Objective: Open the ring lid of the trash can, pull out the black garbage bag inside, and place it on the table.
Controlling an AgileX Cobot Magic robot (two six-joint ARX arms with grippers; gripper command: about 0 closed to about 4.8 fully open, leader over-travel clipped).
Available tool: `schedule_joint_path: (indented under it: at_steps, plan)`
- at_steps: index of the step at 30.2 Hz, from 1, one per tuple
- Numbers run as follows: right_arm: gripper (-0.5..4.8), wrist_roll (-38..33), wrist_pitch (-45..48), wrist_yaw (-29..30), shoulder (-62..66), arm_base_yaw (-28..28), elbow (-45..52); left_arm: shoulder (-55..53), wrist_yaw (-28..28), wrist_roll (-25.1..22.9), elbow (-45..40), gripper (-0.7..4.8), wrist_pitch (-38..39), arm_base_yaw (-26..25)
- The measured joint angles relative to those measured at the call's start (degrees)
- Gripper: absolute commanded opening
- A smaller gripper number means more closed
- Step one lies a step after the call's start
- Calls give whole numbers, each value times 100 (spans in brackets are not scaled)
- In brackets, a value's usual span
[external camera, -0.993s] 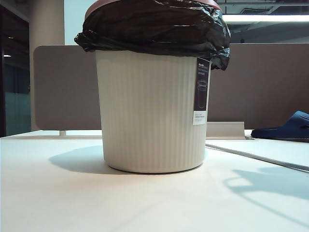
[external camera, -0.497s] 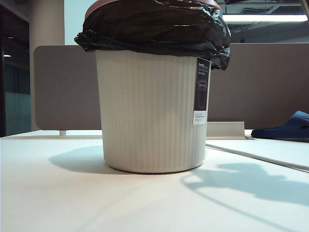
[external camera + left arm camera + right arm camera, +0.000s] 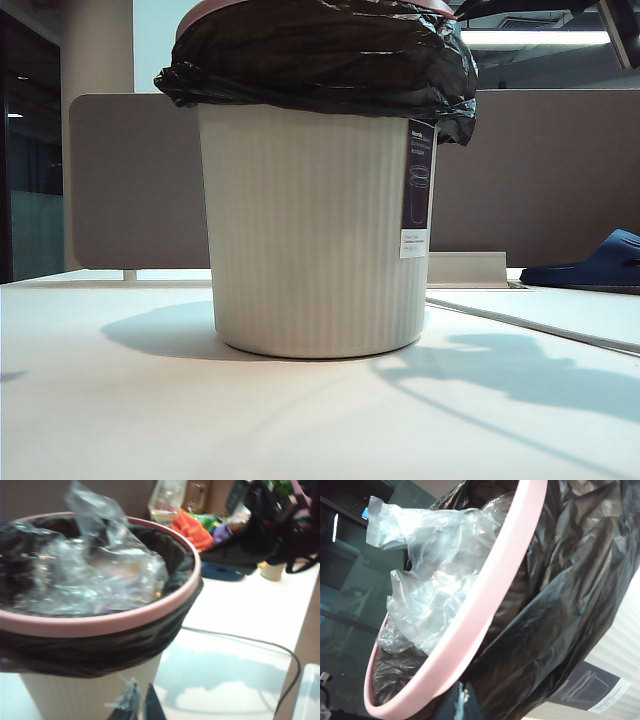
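While beside bin — slipper, cable

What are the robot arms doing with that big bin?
They are closing in on the trash can to take out its black garbage bag. The pink ring lid still clamps the bag over the rim. The left gripper and right gripper are both shut beside the rim, holding nothing yet.

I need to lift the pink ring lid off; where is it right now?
The ring lid sits on the trash can's rim at the exterior view's top edge, near the middle, clamping the black garbage bag folded over the rim.
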State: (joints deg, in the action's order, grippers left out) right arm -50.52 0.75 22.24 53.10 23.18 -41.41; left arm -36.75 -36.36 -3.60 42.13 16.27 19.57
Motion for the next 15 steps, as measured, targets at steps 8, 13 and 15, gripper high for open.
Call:
schedule_joint_path:
  at_steps: [8, 13, 15]
  plan:
    - [122, -127, 72, 267, 4, 0, 0, -140, 319, -90, 0, 21, -26, 208]
    - [126, -356, 256, 339, 4, 0, 0, -160, 343, -111, 0, 22, -103, 208]
    - [154, -461, 341, 350, 4, 0, 0, -160, 343, -138, 0, 22, -103, 208]
